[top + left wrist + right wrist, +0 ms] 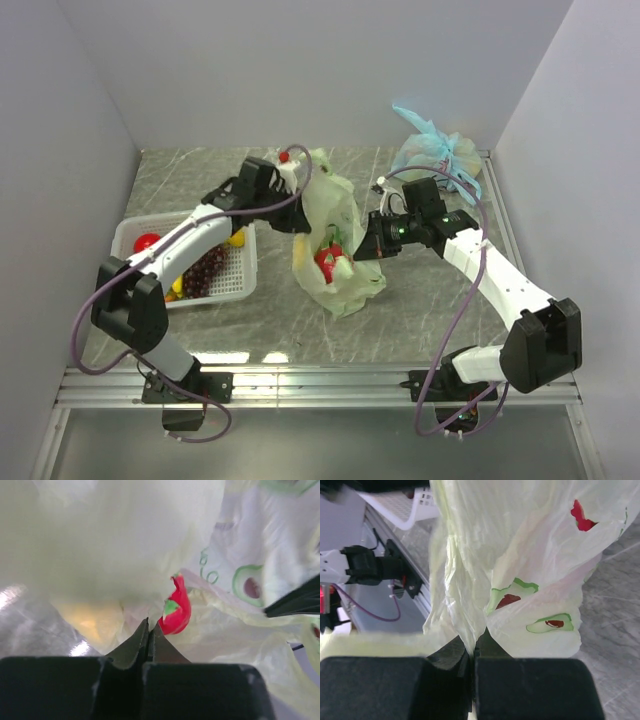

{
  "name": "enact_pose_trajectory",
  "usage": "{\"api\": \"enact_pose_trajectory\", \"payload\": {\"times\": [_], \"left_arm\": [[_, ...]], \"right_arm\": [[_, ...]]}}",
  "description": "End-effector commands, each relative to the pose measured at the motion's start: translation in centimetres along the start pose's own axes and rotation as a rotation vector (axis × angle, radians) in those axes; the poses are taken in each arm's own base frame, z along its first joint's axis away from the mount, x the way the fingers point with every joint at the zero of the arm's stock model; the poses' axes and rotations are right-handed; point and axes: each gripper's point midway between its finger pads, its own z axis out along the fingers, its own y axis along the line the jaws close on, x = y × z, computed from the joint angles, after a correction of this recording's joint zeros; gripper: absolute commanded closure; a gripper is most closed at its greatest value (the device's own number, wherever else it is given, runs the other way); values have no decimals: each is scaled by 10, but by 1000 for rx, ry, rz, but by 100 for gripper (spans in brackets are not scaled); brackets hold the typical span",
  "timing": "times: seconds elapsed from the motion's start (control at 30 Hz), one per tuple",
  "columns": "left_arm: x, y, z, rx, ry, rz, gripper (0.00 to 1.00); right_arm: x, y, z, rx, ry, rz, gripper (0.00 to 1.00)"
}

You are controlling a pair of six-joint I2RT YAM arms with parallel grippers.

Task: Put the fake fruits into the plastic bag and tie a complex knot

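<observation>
The plastic bag (335, 235), pale yellow-green with avocado prints, stands lifted mid-table between my two grippers. My left gripper (296, 182) is shut on nothing, at the bag's mouth. In the left wrist view the jaws (149, 624) are closed with bag film close above, and a pink-red dragon fruit (176, 612) and a yellow fruit (90, 622) show inside. My right gripper (366, 246) is shut on a bunched fold of the bag (465, 605) at its right side. A red fruit (326, 262) shows in the bag's mouth. No knot in the bag shows.
A white basket (128, 232) at the left holds a red apple (147, 242), dark grapes (205, 268) and a yellow piece (237, 238), partly under the left arm. A light blue tied bag (437, 150) lies at the back right. Walls close in on both sides.
</observation>
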Motion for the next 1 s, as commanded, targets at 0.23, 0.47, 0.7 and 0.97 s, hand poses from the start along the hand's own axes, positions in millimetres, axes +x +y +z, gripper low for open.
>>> {"api": "enact_pose_trajectory", "payload": {"times": [0.23,0.47,0.7,0.97], "left_arm": [[-54,2,-84,35,-171,79,86],[-42,10,-139,11,-223,132,23],[23,101,-203,-262,-40,160,24],[91,180,-198,-396,206,140,25]], "right_arm": [[-22,7,-16,54,-91,-134,100],[-26,13,-13,31,-99,-127,100],[-24,18,-3,8,-83,-122,100],[-23,16,2,7,-72,-101,100]]}}
